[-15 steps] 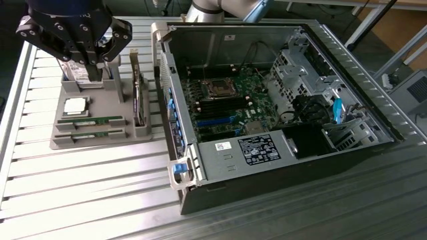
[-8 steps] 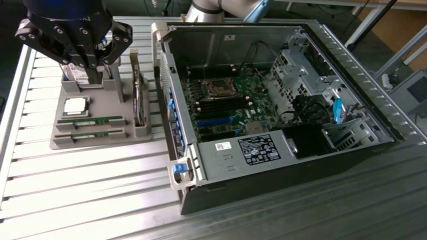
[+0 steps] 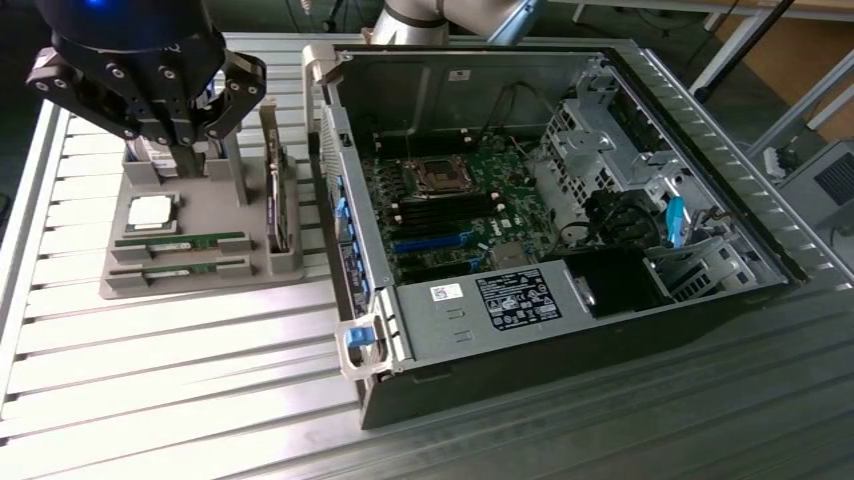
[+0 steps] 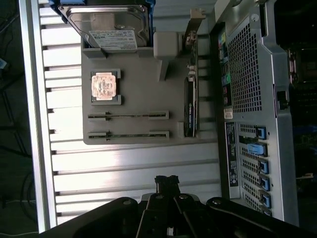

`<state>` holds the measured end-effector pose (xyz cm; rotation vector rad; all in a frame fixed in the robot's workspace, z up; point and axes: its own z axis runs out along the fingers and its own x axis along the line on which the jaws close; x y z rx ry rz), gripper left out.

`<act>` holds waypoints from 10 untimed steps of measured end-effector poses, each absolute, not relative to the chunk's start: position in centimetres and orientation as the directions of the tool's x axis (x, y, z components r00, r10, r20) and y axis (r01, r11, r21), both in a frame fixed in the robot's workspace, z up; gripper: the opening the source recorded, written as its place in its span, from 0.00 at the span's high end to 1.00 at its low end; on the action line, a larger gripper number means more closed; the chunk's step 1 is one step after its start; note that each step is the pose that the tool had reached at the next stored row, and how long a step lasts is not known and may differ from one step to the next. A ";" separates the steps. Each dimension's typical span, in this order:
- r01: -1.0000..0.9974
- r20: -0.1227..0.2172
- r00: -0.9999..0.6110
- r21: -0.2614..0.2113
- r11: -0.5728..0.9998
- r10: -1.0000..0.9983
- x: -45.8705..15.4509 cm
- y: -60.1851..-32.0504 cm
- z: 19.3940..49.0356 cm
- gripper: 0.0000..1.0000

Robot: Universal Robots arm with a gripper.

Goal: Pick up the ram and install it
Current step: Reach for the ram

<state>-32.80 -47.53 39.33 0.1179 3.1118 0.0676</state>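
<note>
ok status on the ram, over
Gripper shut, empty, above holder. Both rams in holder slots, untouched. Upright card beside them, apart.

Hard drive (image 4: 106, 25) cut by picture edge; ram (image 4: 129, 116) chips too small to tell.

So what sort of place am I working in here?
Probably a robotics lab or workshop bench set up for PC assembly: a slatted aluminium table, an open black desktop computer case with its green motherboard exposed, and a grey plastic parts holder carrying two thin green memory sticks.
</note>
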 end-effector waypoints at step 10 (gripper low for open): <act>0.075 -0.025 -0.997 0.044 0.996 0.076 -32.8 -46.8 39.3 0.91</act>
